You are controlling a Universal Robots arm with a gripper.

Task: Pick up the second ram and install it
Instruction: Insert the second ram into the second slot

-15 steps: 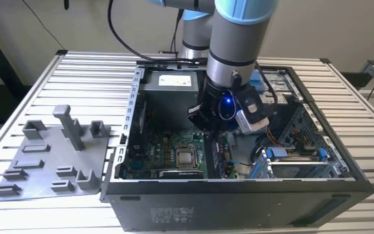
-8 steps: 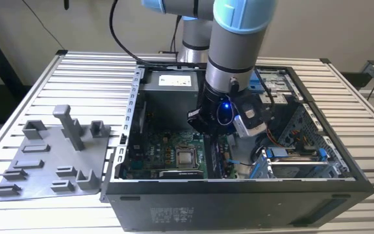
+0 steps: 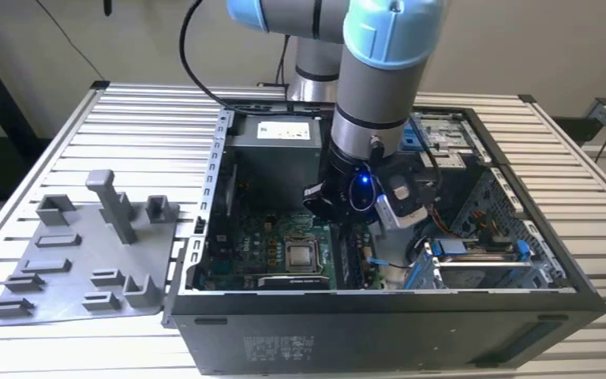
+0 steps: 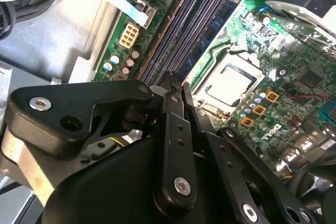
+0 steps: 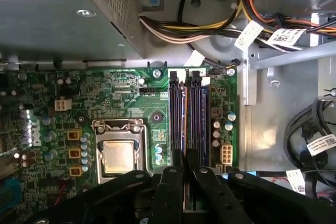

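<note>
Open computer case on slatted table

A: The gripper is cut off by the frame edge in the first wrist view; the finger bases and body are not seen. A ram is most likely pinched between the jaws.

B: Agreed. In the second wrist view, the fingertips are crowded together, and the gap between them is hidden by the linkage.

A: The memory slots are covered at the end nearest the jaws.

B: In the exterior view, the gripper is hidden behind the wrist inside the computer case. The slots beneath it are too small to be judged.
</note>
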